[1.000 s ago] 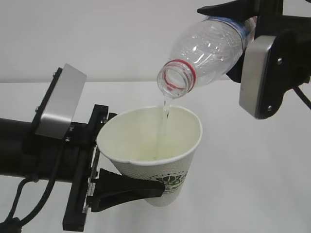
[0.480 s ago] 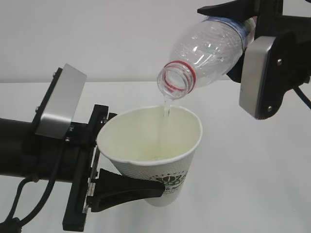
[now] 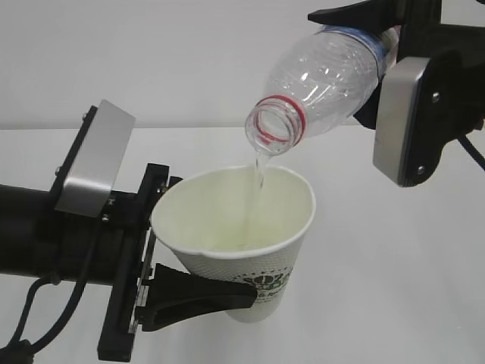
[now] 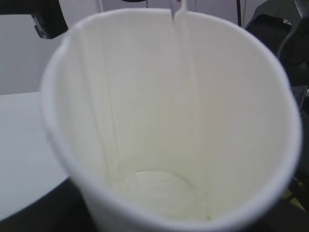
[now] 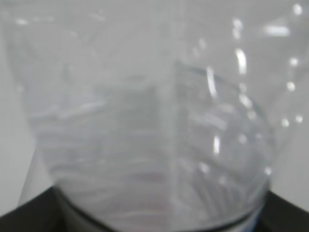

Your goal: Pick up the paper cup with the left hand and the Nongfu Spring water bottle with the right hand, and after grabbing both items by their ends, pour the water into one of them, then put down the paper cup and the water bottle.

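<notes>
White paper cup [image 3: 239, 231] meets clear plastic over a pale tabletop [image 3: 394, 265] as a thin stream of water [image 3: 258, 173] falls from the Nongfu Spring water bottle [image 3: 322, 80] into the cup's open mouth. The left gripper [image 3: 186, 292], reaching in from the left, has its black jaws closed around the cup's lower body, one finger crossing just beside the dark green logo (the lettering is too small to read); the cup leans slightly and hangs clear of the table. At upper right, the right gripper [image 3: 379, 38] clamps the bottle near its base, tipping it so the capless neck with its red ring points down and left, just above the cup's far rim. The left wrist view looks straight into the cup [image 4: 169, 130], where the stream [image 4: 181, 48] runs down the inner wall toward a shallow pool at the bottom. The right wrist view is filled by the blurred, ribbed bottle [image 5: 154, 125]. The tabletop is a plain, matt off-white, bare around the arms, and behind it stands a smooth pale grey wall [image 3: 151, 53].
</notes>
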Tool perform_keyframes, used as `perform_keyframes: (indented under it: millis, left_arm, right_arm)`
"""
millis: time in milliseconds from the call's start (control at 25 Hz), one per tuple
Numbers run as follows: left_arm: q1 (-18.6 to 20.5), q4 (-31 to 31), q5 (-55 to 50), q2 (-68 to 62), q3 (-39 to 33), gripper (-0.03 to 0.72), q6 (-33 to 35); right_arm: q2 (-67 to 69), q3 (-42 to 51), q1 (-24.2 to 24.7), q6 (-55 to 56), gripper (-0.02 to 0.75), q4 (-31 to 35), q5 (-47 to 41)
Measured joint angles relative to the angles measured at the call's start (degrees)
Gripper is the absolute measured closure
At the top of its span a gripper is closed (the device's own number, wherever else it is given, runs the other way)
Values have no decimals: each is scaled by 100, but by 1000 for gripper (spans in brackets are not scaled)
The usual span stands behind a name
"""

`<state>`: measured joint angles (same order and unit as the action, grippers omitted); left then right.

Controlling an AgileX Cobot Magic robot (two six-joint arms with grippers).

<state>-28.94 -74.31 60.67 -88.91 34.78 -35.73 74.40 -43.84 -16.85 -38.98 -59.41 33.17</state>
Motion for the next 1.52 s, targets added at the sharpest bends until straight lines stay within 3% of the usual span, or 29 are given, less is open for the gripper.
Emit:
perform_keyframes:
  millis: [1520]
  left_arm:
    - [0, -11, -23, 0, 0, 227, 0]
  right_arm:
    - [0, 0, 0, -64, 268, 0, 0]
